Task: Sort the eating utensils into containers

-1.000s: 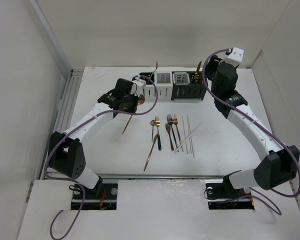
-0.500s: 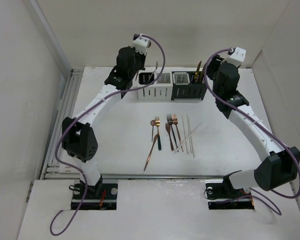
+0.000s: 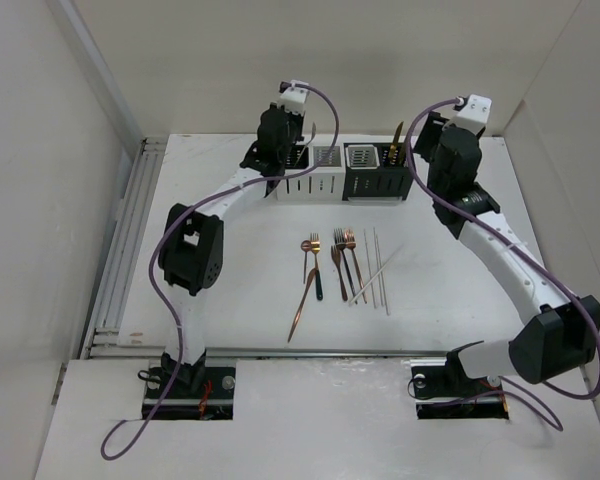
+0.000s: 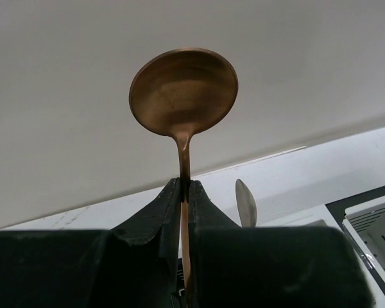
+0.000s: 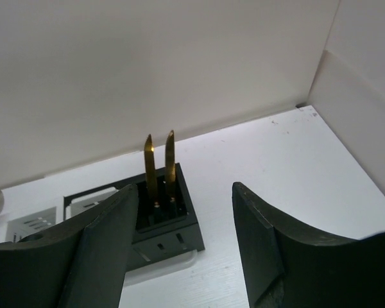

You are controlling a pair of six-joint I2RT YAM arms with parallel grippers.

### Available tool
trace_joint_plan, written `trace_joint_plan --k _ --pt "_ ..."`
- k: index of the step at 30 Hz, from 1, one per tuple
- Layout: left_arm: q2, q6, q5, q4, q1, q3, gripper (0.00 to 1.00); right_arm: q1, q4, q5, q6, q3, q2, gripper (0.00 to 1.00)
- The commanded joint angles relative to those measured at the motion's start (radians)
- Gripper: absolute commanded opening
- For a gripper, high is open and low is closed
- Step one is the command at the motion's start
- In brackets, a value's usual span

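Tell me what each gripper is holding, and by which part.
The left gripper grips the copper round-bowled spoon by its thin neck just below the bowl; the right gripper is open, holding nothing.

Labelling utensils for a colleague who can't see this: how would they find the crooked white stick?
On the table, loose cutlery lies in front of the row of holders. At that group's right edge are thin white sticks; the crooked stick lies slanted across the straight ones.
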State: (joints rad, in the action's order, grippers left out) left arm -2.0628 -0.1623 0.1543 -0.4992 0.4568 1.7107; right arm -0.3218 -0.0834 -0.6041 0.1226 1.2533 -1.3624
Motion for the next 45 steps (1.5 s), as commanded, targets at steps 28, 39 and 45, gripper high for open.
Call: trace_joint_plan --k 28,39,45 --pt "0.232 0.153 0.064 0.551 -0.013 -0.023 0.6 -0.214 0.817 0.173 0.804 -0.236 0.057 0.48" --pt "0.515 0.211 0.022 0.686 0.02 -0.436 0.61 -0.128 0.712 0.247 0.743 -0.247 -0.135 0.52" --pt "0.567 0.211 0.033 0.666 0.02 -0.523 0.62 -0.074 0.653 0.291 0.697 -0.224 -0.24 0.52"
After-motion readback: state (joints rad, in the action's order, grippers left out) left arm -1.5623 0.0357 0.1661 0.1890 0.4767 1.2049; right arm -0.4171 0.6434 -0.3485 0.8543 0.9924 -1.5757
